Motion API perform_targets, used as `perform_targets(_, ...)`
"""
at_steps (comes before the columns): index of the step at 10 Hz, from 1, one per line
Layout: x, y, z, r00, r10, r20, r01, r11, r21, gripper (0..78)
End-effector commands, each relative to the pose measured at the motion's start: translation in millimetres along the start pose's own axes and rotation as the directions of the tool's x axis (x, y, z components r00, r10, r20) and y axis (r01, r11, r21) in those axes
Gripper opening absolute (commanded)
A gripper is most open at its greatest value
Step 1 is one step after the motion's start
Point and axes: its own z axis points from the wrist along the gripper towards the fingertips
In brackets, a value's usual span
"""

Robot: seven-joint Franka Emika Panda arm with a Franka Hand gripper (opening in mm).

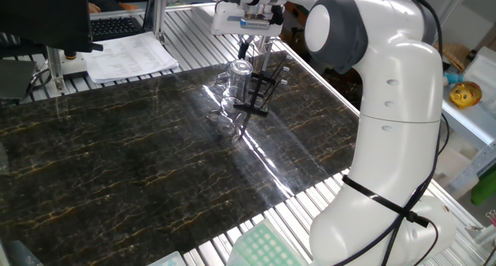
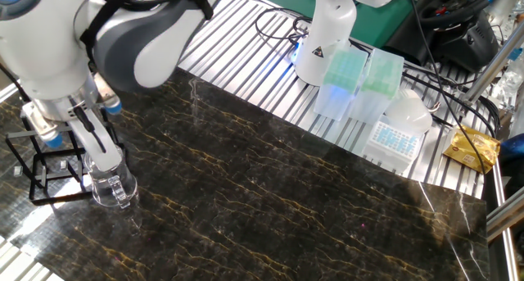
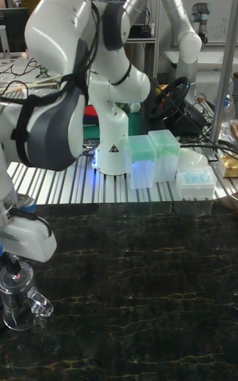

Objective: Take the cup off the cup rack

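cup (image 3: 18,298) handle clear in tall view, cup rack (image 2: 37,162) unseen there

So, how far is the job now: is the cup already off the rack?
Not yet: the cup hangs upside down on a peg of the cup rack. In hand: the gripper has its shut fingers at the cup's upturned base; whether it grips is unclear. Left: taking the cup off the rack, letting go and drawing the arm away.
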Motion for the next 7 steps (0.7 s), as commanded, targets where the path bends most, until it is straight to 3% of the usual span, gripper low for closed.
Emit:
perform_targets(1,0.1,-8.9,5.1,1.0,-0.018,-0.015,0.018,0.999,0.033,0.0)
perform_targets(2,0.8,-15.6,9.7,0.999,-0.031,-0.017,0.032,0.999,0.029,0.0)
perform_targets(7,2.1,-12.1,9.8,1.0,-0.013,-0.011,0.014,1.0,0.024,0.0)
